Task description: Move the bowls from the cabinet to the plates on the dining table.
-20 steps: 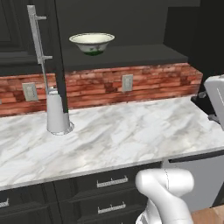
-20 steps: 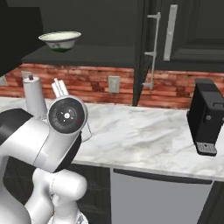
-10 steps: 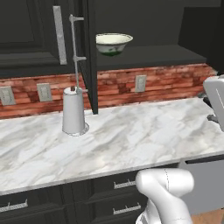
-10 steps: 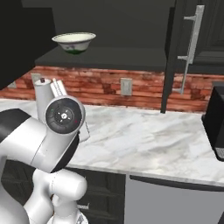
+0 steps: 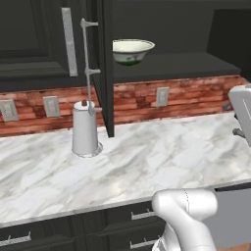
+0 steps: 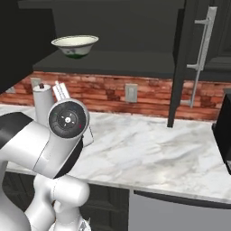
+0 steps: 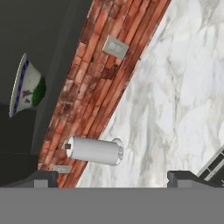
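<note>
While the jaws (image 7: 112, 177) stand wide open and empty, the cream bowl (image 5: 131, 51) sits on the cabinet (image 5: 196, 63) shelf, at eleven o'clock above the bench (image 5: 147, 162).

My left base view is looking forward and down over the marble counter (image 5: 147, 162) at the brick wall (image 5: 196, 95) from behind the arm's left; my right base view is facing the same counter from the other side. Both are sharing the cream-white bowl (image 5: 131, 50) and paper towel roll (image 5: 84, 128). My hand view is rolled sideways, looking from closer in.
</note>
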{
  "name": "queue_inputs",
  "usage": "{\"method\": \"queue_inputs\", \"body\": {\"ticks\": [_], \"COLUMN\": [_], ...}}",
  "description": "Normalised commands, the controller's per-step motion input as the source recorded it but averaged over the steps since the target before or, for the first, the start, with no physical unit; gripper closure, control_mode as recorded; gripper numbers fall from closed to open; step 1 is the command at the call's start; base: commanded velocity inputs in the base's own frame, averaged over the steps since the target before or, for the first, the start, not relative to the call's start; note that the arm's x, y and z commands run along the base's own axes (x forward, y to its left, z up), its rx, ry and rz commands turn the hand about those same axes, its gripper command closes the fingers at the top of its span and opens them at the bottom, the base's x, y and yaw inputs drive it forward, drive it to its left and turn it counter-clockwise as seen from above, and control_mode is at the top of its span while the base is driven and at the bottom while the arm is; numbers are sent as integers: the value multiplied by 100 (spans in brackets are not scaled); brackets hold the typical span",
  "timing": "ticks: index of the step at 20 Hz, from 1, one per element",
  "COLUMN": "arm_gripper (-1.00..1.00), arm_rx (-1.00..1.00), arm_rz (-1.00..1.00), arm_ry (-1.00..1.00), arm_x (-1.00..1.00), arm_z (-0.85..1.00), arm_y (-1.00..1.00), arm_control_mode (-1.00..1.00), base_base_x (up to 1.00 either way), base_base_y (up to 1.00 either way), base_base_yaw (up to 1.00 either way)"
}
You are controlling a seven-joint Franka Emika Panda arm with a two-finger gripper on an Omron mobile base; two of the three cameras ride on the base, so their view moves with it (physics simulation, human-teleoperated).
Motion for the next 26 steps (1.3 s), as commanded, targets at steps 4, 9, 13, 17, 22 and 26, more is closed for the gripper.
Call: {"method": "queue_inputs", "body": {"ticks": [4,9,13,17,22,26], "arm_gripper": [-100,-100,-100,-100,-100,-100], "arm_rx": [0,0,0,0,0,0], "arm_rz": [0,0,0,0,0,0], "arm_ry": [0,0,0,0,0,0], "arm_x": [0,0,0,0,0,0], "arm_z": [0,0,0,0,0,0], "arm_y": [0,0,0,0,0,0], "arm_control_mode": [100,100,100,100,100,100], "base_base_x": [41,31,11,5,0,3], "base_base_y": [-1,-7,-13,-31,-12,-5], "base_base_yaw": [3,5,6,2,16,23]}}
